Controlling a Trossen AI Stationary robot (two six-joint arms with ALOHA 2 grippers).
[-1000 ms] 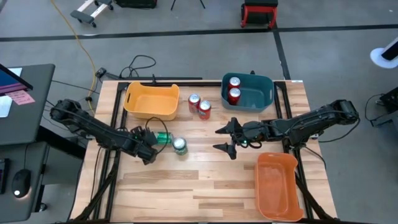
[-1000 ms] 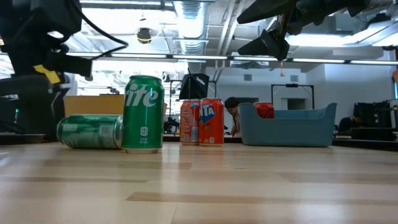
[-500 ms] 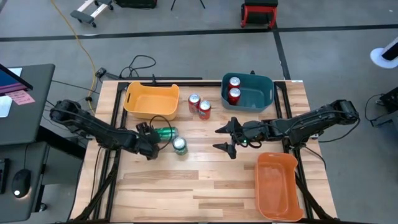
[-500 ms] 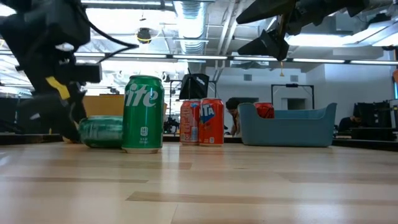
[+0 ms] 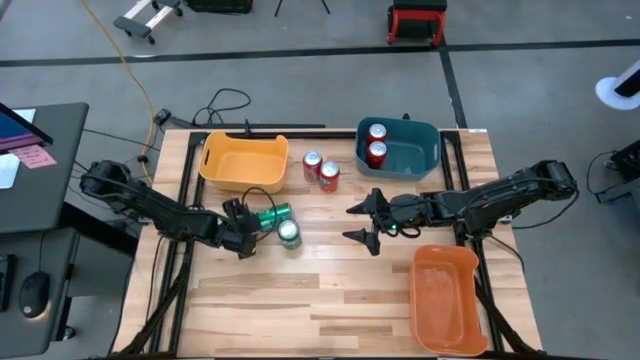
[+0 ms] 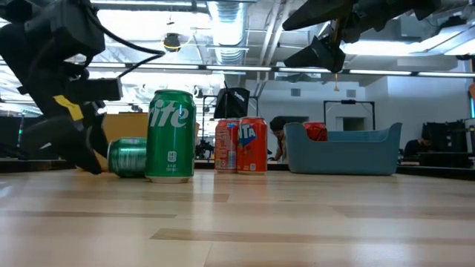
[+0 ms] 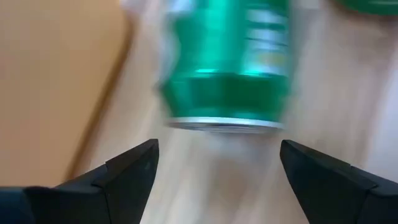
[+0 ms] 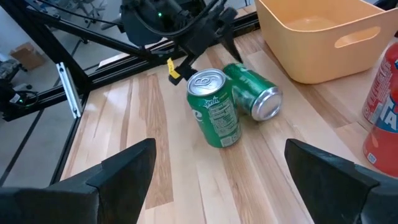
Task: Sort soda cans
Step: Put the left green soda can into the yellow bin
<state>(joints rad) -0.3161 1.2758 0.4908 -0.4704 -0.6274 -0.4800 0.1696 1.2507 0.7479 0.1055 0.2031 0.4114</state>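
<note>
Two green soda cans sit left of the table's middle. One stands upright. The other lies on its side between it and the yellow bin. My left gripper is low and open, its fingers spread at the lying can's silver end. Two red cans stand on the table, and two more stand in the blue bin. My right gripper hovers open at mid-table, with nothing between its fingers. My left gripper comes slanting down from the table's left, its two fingers standing wide on either side of the lying green can's end rim. I cannot tell whether a fingertip touches the can, which lies on its side on the table.
An orange bin sits at the near right corner. Bare wood stretches along the near edge. The upright green can stands close beside the lying one, on its right.
My left gripper has sunk and tipped further down, closing in on the lying green can from the left. That can has turned about on the table and now lies slanted, nearer the yellow bin. The right arm has kept still.
</note>
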